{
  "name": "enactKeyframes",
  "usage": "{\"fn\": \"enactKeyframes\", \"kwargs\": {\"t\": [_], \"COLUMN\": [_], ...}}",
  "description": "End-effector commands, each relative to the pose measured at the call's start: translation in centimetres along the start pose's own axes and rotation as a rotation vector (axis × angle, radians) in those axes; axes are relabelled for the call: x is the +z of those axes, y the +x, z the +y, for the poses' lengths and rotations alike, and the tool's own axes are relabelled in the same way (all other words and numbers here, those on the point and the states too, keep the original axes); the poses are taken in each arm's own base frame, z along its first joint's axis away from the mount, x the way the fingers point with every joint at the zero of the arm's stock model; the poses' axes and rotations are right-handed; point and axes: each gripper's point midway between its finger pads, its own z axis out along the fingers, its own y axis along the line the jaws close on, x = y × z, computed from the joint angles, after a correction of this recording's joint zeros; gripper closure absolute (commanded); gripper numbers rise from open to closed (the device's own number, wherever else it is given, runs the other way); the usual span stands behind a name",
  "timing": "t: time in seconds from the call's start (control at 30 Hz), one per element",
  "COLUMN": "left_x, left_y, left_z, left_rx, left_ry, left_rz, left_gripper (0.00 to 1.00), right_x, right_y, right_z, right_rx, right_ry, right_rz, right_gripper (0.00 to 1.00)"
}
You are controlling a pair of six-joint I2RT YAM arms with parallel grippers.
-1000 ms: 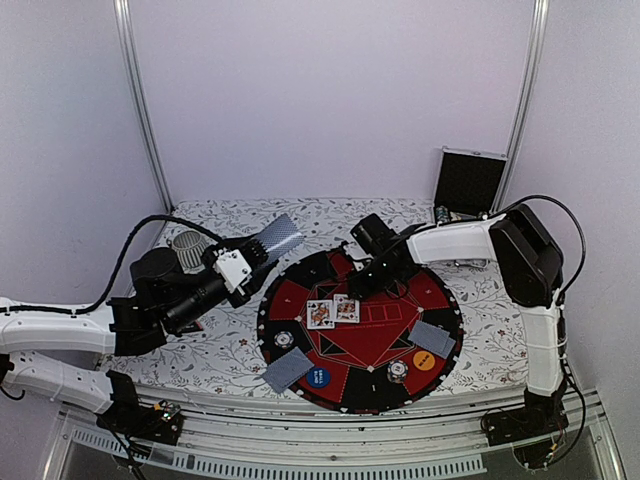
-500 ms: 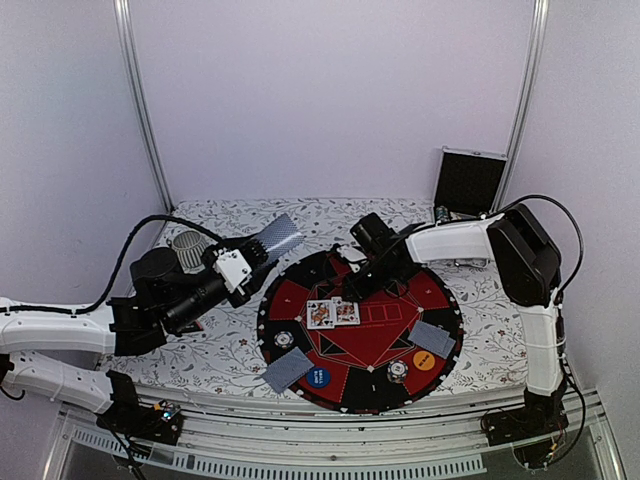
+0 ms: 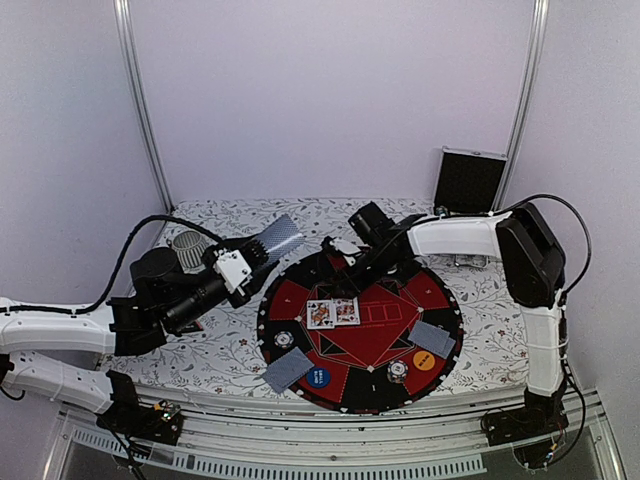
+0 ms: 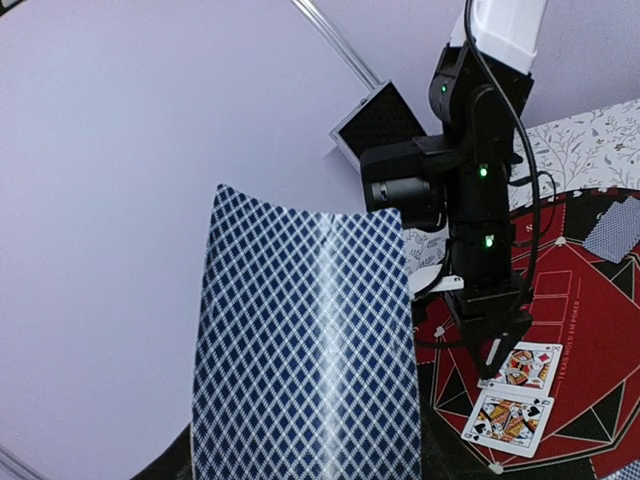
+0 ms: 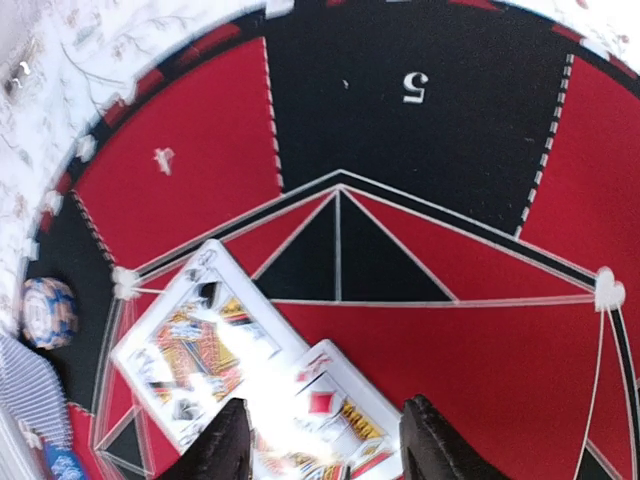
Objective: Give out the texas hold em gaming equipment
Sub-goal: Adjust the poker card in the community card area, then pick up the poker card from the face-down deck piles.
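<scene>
My left gripper is shut on a stack of playing cards with blue-checked backs, held upright left of the round mat; the stack takes up the lower middle of the left wrist view and hides the fingers there. My right gripper is open and empty, hovering over the mat's far side. Its fingertips frame two face-up cards lying side by side at the mat's centre. Face-down cards lie at the front left and right. A poker chip, another chip, a blue disc and an orange disc sit on the mat.
The red-and-black round mat lies on a floral cloth. A ribbed grey cup stands behind my left arm. A black silver-edged case stands open at the back right. Metal frame posts run up both back corners.
My right gripper has drawn back from the face-up cards toward the mat's far left edge. The left gripper and its stack have not moved.
</scene>
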Motion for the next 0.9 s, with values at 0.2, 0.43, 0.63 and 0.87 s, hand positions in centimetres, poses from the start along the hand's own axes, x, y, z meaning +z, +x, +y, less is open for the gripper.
{"fn": "enactKeyframes", "kwargs": {"t": [0.2, 0.43, 0.63, 0.87], "left_x": [-0.1, 0.0, -0.1, -0.3], "left_y": [-0.9, -0.9, -1.0, -1.1], "left_z": [-0.2, -0.5, -0.7, -0.7], "left_rx": [-0.005, -0.001, -0.001, 0.002], "left_ry": [0.03, 0.042, 0.052, 0.05], "left_rz": [-0.047, -0.05, -0.058, -0.062], "left_gripper": [0.49, 0.49, 0.49, 0.5], "right_x": [-19.8, -23.8, -20.0, -18.4], "right_y": [-10.1, -9.1, -11.1, -11.7], "right_z": [10.0, 16.0, 16.5, 16.2], "right_rx": [-0.199, -0.314, -0.259, -0.232], "right_ry": [-0.305, -0.45, -0.358, -0.331], "right_rz": [-0.529, -0.665, -0.622, -0.579], "right_gripper": [0.11, 0.01, 0.01, 0.01]}}
